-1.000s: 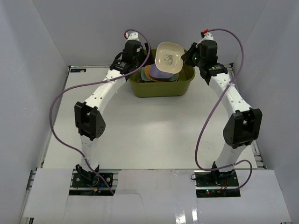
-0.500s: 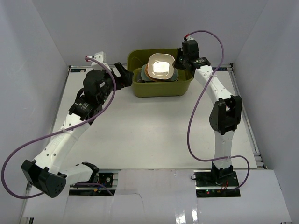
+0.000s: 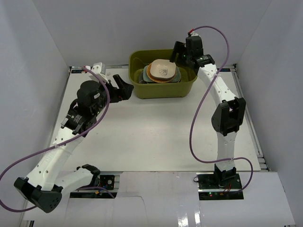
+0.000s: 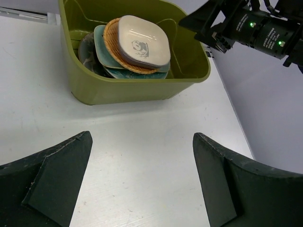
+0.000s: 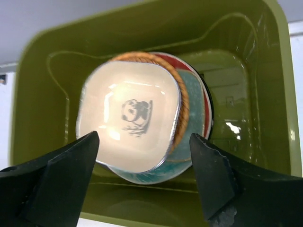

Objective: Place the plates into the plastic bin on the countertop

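One olive-green rectangular plastic bin (image 3: 163, 90) (image 4: 118, 90) (image 5: 28, 94), at the far middle of the off-white desk (image 3: 156, 132), holds a stack of plates: on top is a cream squarish plate with a dark print (image 3: 163, 70) (image 4: 143, 41) (image 5: 130, 116), lying on an orange round plate (image 4: 113, 45) and a teal plate (image 4: 101, 47). Right jaws: spread open above the bin, gripping nothing. Left jaws: spread open over the desk near the bin's left wall, empty.

Nothing readable is spotted anywhere, no words or numbers; only a dark printed figure is seen on the cream plate (image 5: 128, 116).
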Action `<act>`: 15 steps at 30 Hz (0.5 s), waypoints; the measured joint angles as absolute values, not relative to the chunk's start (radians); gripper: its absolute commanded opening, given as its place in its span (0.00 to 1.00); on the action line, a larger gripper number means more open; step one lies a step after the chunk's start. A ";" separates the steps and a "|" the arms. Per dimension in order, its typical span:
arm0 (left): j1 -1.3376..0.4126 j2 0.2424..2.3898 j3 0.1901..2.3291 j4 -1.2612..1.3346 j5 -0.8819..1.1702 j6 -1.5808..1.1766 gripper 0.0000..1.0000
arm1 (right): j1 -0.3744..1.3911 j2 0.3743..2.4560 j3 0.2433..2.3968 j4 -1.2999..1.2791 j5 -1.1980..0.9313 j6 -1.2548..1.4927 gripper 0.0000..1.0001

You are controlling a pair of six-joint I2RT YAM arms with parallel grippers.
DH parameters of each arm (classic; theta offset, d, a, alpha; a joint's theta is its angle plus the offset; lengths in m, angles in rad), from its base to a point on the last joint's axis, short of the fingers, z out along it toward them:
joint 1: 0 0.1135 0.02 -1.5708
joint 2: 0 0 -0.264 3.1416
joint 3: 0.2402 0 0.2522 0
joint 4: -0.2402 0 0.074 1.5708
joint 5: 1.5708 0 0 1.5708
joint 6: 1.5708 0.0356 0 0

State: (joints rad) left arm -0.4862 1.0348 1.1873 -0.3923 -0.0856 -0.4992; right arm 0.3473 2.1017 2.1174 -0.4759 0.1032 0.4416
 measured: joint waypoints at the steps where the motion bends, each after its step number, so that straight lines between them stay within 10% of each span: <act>1: -0.486 1.025 1.187 -0.395 -0.079 -0.501 0.98 | 0.347 2.102 2.133 -0.474 0.101 0.439 0.85; 6: -0.486 0.995 1.188 -0.414 -0.046 -0.520 0.98 | 0.347 2.017 2.066 -0.416 0.059 0.440 0.98; 15: -0.486 0.942 1.198 -0.458 0.090 -0.550 0.98 | 0.350 1.475 1.598 -0.276 -0.100 0.406 0.90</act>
State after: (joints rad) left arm -0.4862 0.9417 1.1976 -0.4576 0.0902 -0.5495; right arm 0.3496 1.4754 1.5978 -0.2764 -0.1001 0.4061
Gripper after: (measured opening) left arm 0.979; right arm 0.900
